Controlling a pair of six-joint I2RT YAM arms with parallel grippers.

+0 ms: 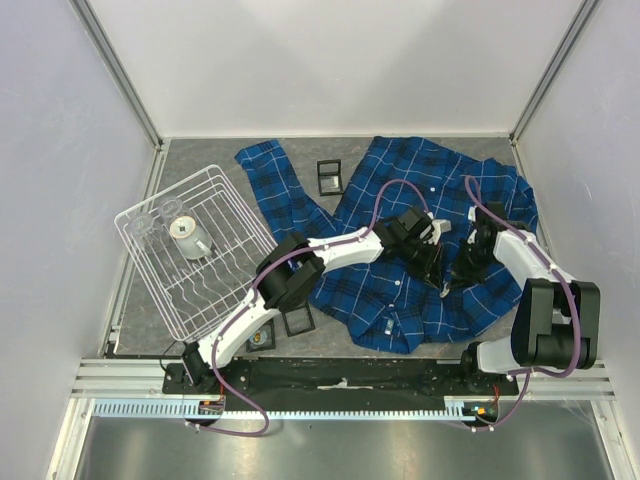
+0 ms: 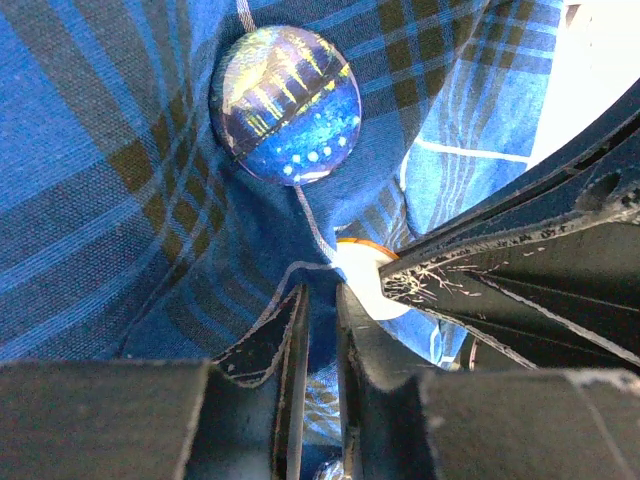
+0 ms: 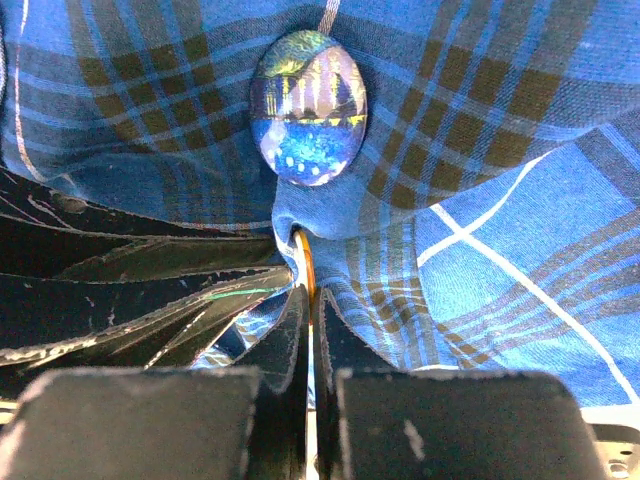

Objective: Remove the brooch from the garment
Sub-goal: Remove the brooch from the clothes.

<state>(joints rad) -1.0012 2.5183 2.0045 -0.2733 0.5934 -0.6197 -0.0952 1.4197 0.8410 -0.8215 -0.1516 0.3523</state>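
- while both arms meet over the middle of the garment (image 1: 400,170), it lies spread out on the counter (image 1: 200,160), a bit rumpled.
- the brooch (image 2: 285,105) is a round, shiny blue thing with yellow marks. it sits on the cloth, just past the tips of both tools.
- the left tool (image 2: 320,300) has its two sides slightly apart at a fold of the garment right under the brooch.
- the right tool (image 3: 312,300) is squeezed together on a fold there. a small white disc (image 2: 360,280) with an orange rim sits at its tips. i cannot tell what that disc is.
- the garment is soft and floppy, so it will likely lift and stretch when pulled. one tool should hold the cloth down close by.
- the brooch looks hard, smooth and light, so it may slip. i think the best place to grab it is by its edge, from the sides, not on the shiny dome.
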